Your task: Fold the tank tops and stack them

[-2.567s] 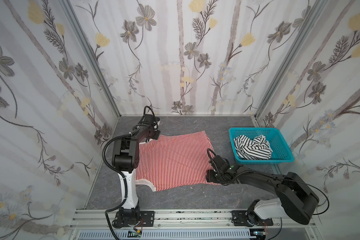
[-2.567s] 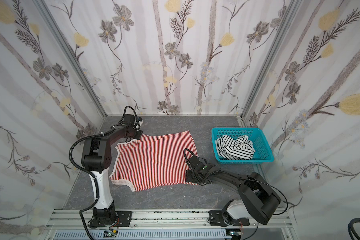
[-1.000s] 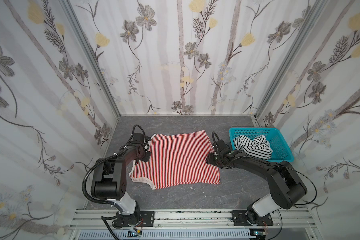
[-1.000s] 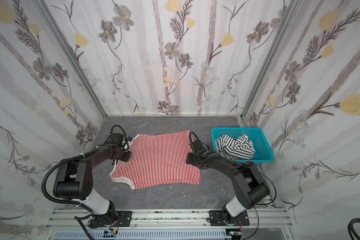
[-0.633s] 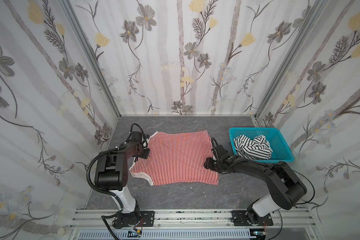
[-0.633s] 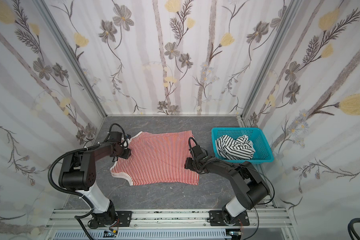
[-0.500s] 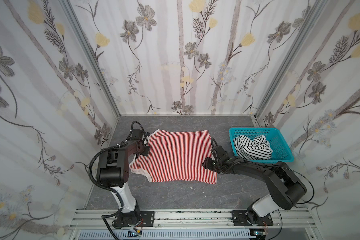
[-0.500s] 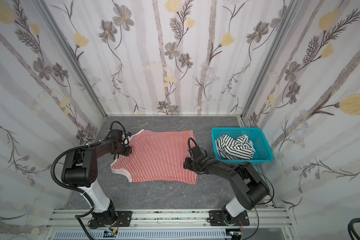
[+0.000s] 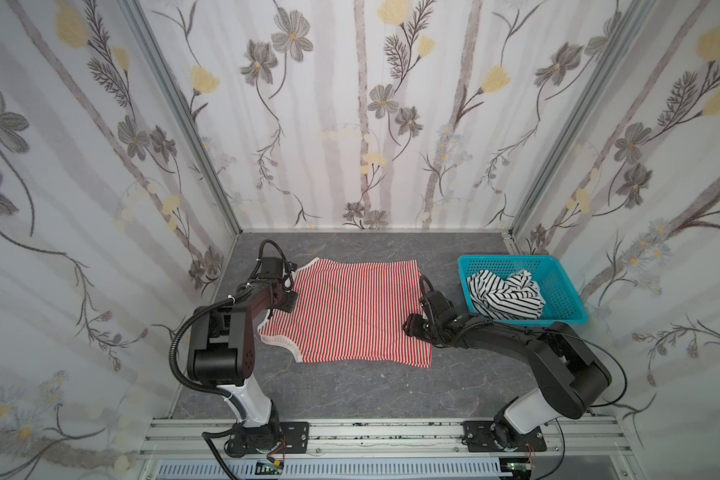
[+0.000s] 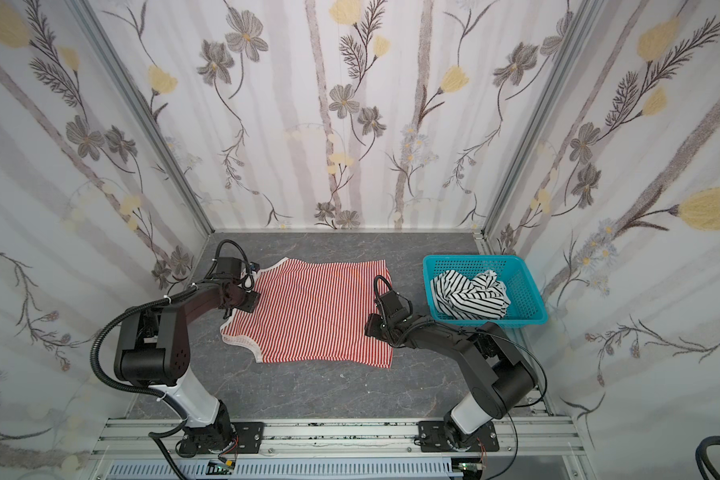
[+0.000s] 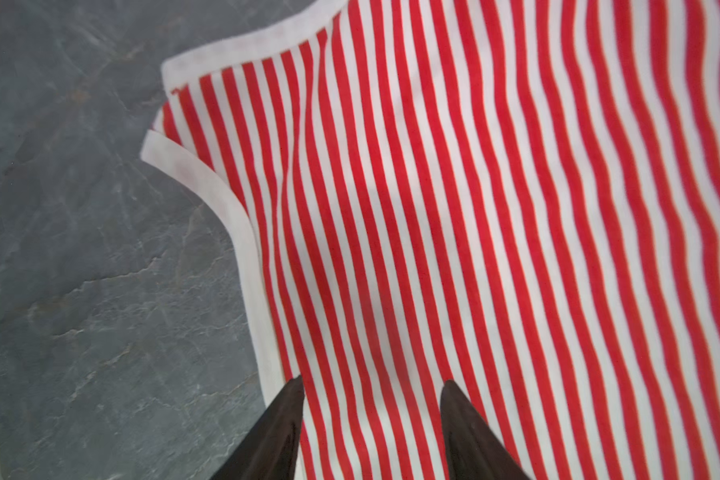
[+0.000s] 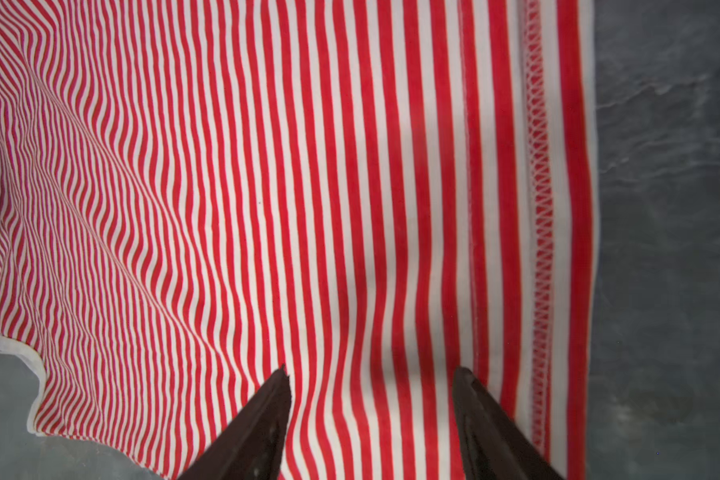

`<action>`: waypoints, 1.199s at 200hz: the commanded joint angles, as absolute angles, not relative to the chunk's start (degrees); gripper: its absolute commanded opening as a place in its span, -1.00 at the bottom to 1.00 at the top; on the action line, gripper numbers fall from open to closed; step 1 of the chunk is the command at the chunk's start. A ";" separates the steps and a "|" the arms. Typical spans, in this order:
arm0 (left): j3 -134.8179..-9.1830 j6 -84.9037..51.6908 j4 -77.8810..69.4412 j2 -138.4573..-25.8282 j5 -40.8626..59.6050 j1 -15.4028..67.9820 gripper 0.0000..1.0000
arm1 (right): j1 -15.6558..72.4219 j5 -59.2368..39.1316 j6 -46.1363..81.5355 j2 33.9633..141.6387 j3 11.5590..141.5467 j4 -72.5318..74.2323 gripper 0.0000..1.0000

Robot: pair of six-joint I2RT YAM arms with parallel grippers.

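The red-and-white striped tank top [image 9: 350, 311] [image 10: 312, 311] lies spread flat on the grey table, with its white-trimmed straps to the left and its hem to the right. My left gripper [image 9: 289, 296] [image 11: 371, 380] is open, its fingertips just above the cloth beside the white trim [image 11: 246, 257]. Over the hem side, my right gripper [image 9: 410, 328] [image 12: 371, 369] is open too, with only flat cloth [image 12: 267, 187] under it. The black-and-white tank top [image 9: 504, 295] [image 10: 468, 297] sits crumpled in the basket.
The turquoise mesh basket [image 9: 512, 261] [image 10: 474, 259] stands at the right back of the table [image 9: 350, 395]. Floral walls close in on three sides. A metal rail [image 9: 371, 432] carrying both arm bases runs along the front edge.
The red-striped top has shifted only a little and still lies flat. The left gripper's jaws have opened and let go of its strap edge. The right gripper moved slightly backward along the hem.
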State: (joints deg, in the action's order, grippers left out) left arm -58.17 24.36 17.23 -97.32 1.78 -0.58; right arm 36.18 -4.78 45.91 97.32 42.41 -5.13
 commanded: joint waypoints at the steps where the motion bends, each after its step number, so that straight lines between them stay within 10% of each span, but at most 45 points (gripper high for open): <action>1: -57.58 21.72 17.47 -93.17 4.58 -0.34 0.24 | 37.67 -4.09 43.86 93.10 44.58 -6.94 0.32; 62: -49.76 18.98 17.75 -77.07 7.53 2.05 0.37 | 39.04 1.32 44.71 81.91 43.98 -14.93 0.39; 145: -38.08 19.80 20.73 -63.52 6.89 6.84 0.40 | 39.95 6.53 55.22 62.70 32.68 -21.37 0.99; 240: -32.87 26.27 25.30 -59.50 7.13 11.38 0.11 | 43.03 6.32 62.57 56.07 27.61 -26.44 0.65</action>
